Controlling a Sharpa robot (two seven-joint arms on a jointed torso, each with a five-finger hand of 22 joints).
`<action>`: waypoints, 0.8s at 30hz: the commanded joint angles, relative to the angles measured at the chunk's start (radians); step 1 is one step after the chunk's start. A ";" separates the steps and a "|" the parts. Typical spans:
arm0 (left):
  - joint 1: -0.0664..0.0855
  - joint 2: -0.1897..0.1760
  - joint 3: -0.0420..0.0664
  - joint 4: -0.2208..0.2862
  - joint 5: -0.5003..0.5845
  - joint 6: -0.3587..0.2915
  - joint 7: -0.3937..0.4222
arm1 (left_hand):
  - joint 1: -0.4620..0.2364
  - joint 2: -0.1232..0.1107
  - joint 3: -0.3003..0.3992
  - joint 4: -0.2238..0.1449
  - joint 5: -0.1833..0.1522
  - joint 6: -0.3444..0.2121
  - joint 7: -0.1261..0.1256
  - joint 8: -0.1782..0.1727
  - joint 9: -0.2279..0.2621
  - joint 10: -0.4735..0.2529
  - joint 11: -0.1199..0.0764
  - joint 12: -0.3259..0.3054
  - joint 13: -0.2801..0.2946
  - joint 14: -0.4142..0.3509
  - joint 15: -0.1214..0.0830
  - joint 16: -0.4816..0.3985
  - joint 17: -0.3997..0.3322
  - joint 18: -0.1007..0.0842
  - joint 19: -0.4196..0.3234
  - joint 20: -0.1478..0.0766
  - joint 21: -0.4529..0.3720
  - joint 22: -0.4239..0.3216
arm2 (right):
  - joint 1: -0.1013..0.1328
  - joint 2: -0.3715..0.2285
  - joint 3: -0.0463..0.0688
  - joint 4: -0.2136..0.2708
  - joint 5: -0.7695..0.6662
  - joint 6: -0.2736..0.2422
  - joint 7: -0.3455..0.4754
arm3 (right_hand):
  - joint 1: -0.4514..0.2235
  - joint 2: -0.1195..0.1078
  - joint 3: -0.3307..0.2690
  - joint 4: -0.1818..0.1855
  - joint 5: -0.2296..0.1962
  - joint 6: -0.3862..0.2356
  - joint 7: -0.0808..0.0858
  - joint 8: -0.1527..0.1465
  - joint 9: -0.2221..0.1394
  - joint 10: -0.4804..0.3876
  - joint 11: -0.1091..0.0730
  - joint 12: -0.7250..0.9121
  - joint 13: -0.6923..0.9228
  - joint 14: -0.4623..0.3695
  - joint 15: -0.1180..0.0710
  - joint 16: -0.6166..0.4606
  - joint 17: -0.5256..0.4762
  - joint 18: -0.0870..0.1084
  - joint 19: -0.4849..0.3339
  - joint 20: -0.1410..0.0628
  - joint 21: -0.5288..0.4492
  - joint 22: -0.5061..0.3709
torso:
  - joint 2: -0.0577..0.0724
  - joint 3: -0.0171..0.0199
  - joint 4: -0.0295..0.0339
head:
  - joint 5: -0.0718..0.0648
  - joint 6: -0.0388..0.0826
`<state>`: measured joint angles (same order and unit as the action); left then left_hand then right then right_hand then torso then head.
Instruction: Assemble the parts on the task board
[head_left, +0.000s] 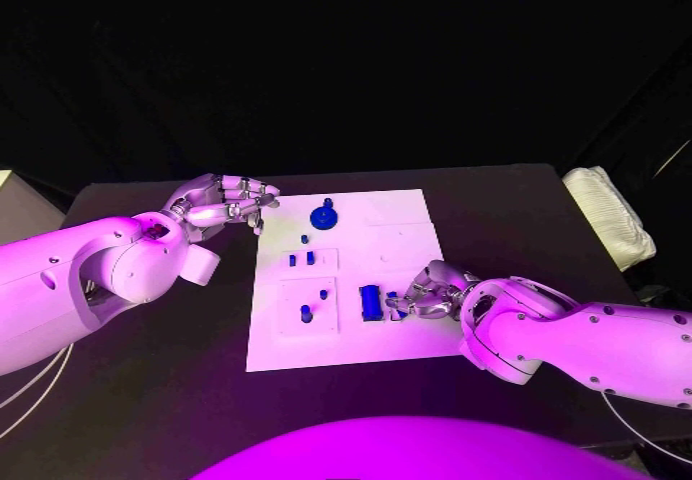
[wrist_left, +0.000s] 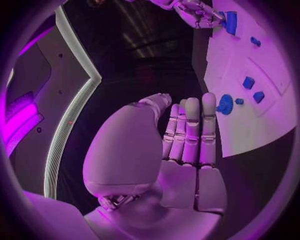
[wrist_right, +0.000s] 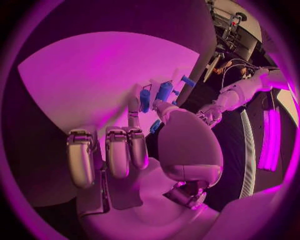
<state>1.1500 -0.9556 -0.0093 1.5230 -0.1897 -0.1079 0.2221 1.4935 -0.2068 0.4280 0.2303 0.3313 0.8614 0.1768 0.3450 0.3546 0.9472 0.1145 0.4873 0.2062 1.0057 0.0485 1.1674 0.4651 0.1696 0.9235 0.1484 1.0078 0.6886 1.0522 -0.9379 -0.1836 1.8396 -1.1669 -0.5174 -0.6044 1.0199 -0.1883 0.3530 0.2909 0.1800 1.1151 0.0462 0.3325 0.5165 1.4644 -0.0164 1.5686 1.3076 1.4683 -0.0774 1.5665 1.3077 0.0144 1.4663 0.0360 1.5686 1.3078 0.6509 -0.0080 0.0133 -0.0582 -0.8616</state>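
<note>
The white task board (head_left: 397, 235) lies mid-table. On it are a round blue gear (head_left: 325, 215), two small blue pegs (head_left: 302, 259), smaller blue bits (head_left: 306, 314) and a long blue block (head_left: 371, 302). My right hand (head_left: 426, 292) hovers over the board's near right part, just right of the block. It seems to pinch a small blue part (head_left: 392, 298) between thumb and a finger; the same small blue part (wrist_right: 155, 126) sits by the thumb in the right wrist view. My left hand (head_left: 224, 205) hovers at the board's far left corner, left of the gear (wrist_left: 225, 104), fingers (wrist_left: 190, 130) straight and holding nothing.
A white padded bundle (head_left: 613, 225) lies at the table's right edge. A grey box corner (head_left: 15, 200) shows at the left edge. Bare black table (head_left: 173, 330) surrounds the board.
</note>
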 joint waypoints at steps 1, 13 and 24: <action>0.000 0.001 0.001 0.001 0.001 0.007 0.004 | -0.007 0.009 0.000 0.005 -0.003 -0.004 0.005 0.004 -0.001 0.006 0.003 0.000 -0.002 -0.001 0.001 -0.005 0.001 0.014 -0.009 -0.001 0.004 0.002 | -0.002 -0.002 0.000 0.004 -0.020 0.022 0.006 | -0.015 0.001 -0.006 -0.001 0.006 0.006 0.002 0.005 0.001 0.106 -0.008 0.002 0.263 0.103 -0.006 0.004 0.263 -0.014 0.105 -0.010 0.002 0.263 | 0.000 0.0002 0.0006 | 0.000 0.001; 0.000 0.001 0.001 -0.002 0.002 0.005 0.002 | -0.007 0.009 0.000 0.005 -0.003 -0.004 0.005 0.004 -0.001 0.006 0.003 0.000 -0.002 -0.001 0.001 -0.005 0.001 0.014 -0.009 -0.001 0.004 0.002 | -0.004 -0.012 0.000 0.018 -0.023 0.040 0.017 | -0.003 0.001 -0.004 -0.013 0.010 0.005 0.000 0.006 0.001 0.106 -0.009 0.002 0.263 0.103 -0.006 0.004 0.263 -0.014 0.105 -0.011 0.002 0.263 | 0.001 0.0007 0.0001 | 0.001 -0.002; 0.000 0.002 0.001 -0.005 0.002 0.006 0.001 | -0.007 0.010 0.000 0.006 -0.003 -0.004 0.004 0.004 -0.001 0.005 0.002 0.000 -0.002 -0.001 0.001 -0.005 0.001 0.014 -0.010 -0.001 0.004 0.002 | -0.005 -0.028 0.000 0.037 -0.044 0.037 0.022 | -0.001 0.010 0.002 -0.012 0.014 0.006 0.000 0.007 0.001 0.106 -0.009 0.002 0.263 0.103 -0.007 0.004 0.263 -0.014 0.105 -0.011 0.002 0.263 | 0.000 0.0004 -0.0002 | 0.002 -0.001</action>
<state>1.1500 -0.9551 -0.0094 1.5170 -0.1897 -0.1082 0.2189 1.4881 -0.2014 0.4280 0.2303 0.3313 0.8614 0.1767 0.3450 0.3548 0.9472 0.1145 0.4873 0.2053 1.0058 0.0485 1.1674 0.4648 0.1697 0.9198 0.1447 1.0077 0.6894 1.0484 -0.9645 -0.1838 1.8737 -1.1845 -0.4945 -0.5965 1.0161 -0.1814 0.3507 0.2823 0.1882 1.1151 0.0461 0.3364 0.5164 1.4681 -0.0201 1.5686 1.3074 1.4683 -0.0773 1.5666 1.3076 0.0143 1.4662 0.0287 1.5686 1.3075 0.6514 -0.0073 0.0133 -0.0565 -0.8636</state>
